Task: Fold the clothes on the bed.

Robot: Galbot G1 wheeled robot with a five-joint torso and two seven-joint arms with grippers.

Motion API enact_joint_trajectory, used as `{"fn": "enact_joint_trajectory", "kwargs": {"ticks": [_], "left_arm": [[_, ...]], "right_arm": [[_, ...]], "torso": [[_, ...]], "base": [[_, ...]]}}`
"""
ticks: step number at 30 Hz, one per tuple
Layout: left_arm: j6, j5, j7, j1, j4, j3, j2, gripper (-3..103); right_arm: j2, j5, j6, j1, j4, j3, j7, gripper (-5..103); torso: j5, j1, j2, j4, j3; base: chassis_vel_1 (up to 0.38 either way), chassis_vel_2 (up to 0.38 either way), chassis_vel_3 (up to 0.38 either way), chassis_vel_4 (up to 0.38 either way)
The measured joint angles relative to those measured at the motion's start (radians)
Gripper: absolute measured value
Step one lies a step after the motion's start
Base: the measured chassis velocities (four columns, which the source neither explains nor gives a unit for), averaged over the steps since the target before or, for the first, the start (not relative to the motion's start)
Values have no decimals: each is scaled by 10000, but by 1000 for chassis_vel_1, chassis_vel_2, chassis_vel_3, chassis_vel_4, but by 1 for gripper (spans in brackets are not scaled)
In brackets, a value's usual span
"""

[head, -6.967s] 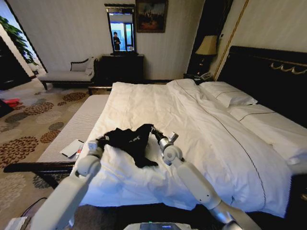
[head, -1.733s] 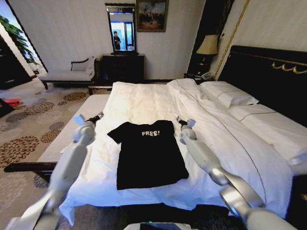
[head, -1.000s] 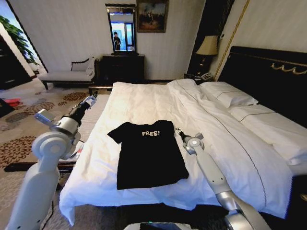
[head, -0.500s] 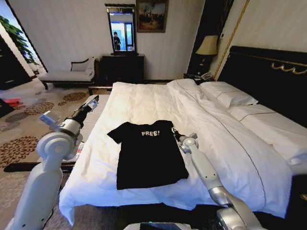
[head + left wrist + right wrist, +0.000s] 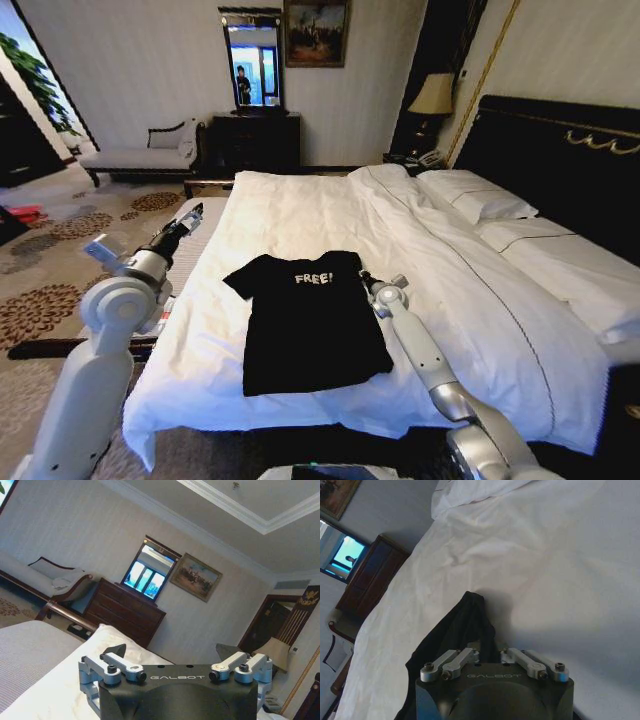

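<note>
Your right gripper pinches the T-shirt sleeve on the bed; your left gripper, fingers spread, hovers aside.

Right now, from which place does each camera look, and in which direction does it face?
Head view: sits high on the robot, faces forward and down at the bed and the T-shirt; both arms show, left gripper out past the bed's edge, right gripper at the shirt's sleeve.
Left wrist view: behind the left gripper, faces across the room to the dresser and mirror.
Right wrist view: behind the right gripper, faces at a slant across the bed, with the T-shirt's sleeve low in view.
Shared: the dresser shows in all three views.
</note>
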Motion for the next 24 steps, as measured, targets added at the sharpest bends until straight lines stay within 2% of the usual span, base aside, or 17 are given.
{"fn": "enact_joint_trajectory", "kwargs": {"ticks": [1, 4, 6, 15, 24], "left_arm": [[0, 0, -3, 3, 0, -1, 3, 100], [0, 1, -20, 22, -2, -31, 49, 100], [0, 1, -24, 28, -4, -43, 58, 100], [0, 41, -38, 73, 4, -51, 61, 100], [0, 88, -39, 117, 20, -67, 31, 100]], "right_arm": [[-7, 0, 1, 8, 7, -5, 1, 15], [-55, 3, 1, 18, 107, -25, 11, 2], [-72, 3, 1, 17, 141, -34, 13, 1], [-378, -372, 236, 354, 168, -266, -181, 0], [-638, -966, 263, 1661, -1547, -1096, -577, 0]], "torso": [[0, 0, 0, 0, 0], [0, 0, 0, 0, 0], [0, 1, 0, 0, 1], [0, 0, 0, 1, 0], [1, 0, 0, 2, 1]], "base": [[0, 0, 0, 0], [0, 0, 0, 0], [0, 0, 0, 0], [0, 0, 0, 0], [0, 0, 0, 0]]}}
